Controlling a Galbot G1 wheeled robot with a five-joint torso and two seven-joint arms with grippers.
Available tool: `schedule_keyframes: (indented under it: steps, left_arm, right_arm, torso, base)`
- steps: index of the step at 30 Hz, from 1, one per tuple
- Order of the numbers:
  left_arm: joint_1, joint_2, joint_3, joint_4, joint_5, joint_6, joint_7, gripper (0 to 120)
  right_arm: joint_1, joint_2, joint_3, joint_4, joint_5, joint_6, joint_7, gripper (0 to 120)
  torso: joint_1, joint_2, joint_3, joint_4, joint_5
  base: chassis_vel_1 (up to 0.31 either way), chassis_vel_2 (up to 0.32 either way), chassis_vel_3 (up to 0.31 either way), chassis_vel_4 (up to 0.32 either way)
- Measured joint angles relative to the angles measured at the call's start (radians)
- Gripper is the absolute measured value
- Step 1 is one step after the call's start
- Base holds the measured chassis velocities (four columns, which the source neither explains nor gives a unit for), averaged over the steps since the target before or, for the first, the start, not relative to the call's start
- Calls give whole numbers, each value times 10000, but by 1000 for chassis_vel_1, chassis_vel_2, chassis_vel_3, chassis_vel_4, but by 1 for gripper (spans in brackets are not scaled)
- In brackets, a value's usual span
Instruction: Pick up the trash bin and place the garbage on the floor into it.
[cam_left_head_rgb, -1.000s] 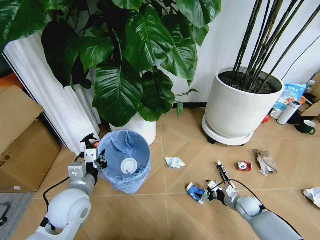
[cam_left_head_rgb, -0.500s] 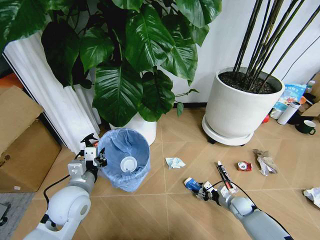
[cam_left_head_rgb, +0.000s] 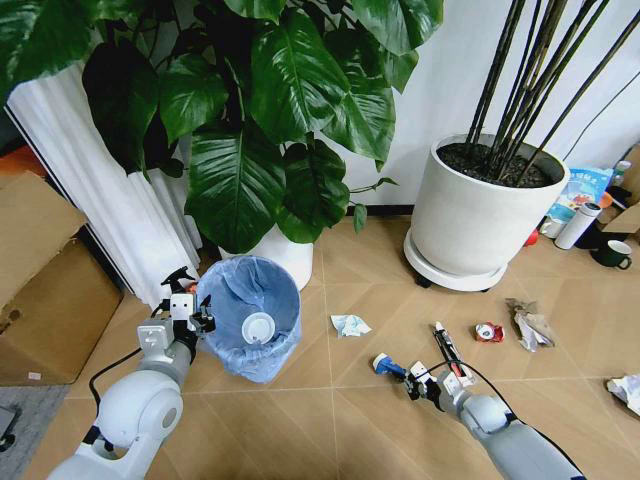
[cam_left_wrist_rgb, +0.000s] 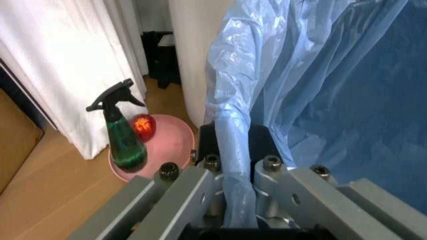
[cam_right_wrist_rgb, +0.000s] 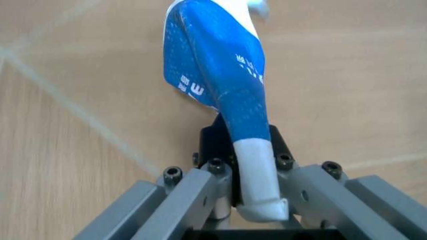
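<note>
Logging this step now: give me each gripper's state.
Left gripper: shut on the trash bin rim.
Right gripper: shut on the blue-white cup.

The head camera looks forward and down from above at the floor (cam_left_head_rgb: 330, 400), taking in both arms and the plant pots by the wall. The left wrist camera sits tight against the bin (cam_left_wrist_rgb: 320, 100) rim, which the head view shares (cam_left_head_rgb: 250, 315). The right wrist camera faces the floor (cam_right_wrist_rgb: 80, 100) close up.
</note>
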Motion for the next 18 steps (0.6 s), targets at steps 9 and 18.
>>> schedule_keyframes:
  steps: [9, 18]
  left_arm:
    - [91, 146, 150, -29, -51, 130, -20, 0]
    - [-477, 434, 736, 356, -583, 664, 4, 0]
  right_arm:
    - [-855, -738, 1373, 3263, 1198, -546, 627, 1]
    - [-260, -1849, 1431, 7148, 3658, -1923, 1519, 1]
  torso:
    - [0, 0, 0, -3, 1]
    - [0, 1, -1, 3, -11]
  base:
    - [0, 0, 0, 0]
    - [0, 0, 0, 0]
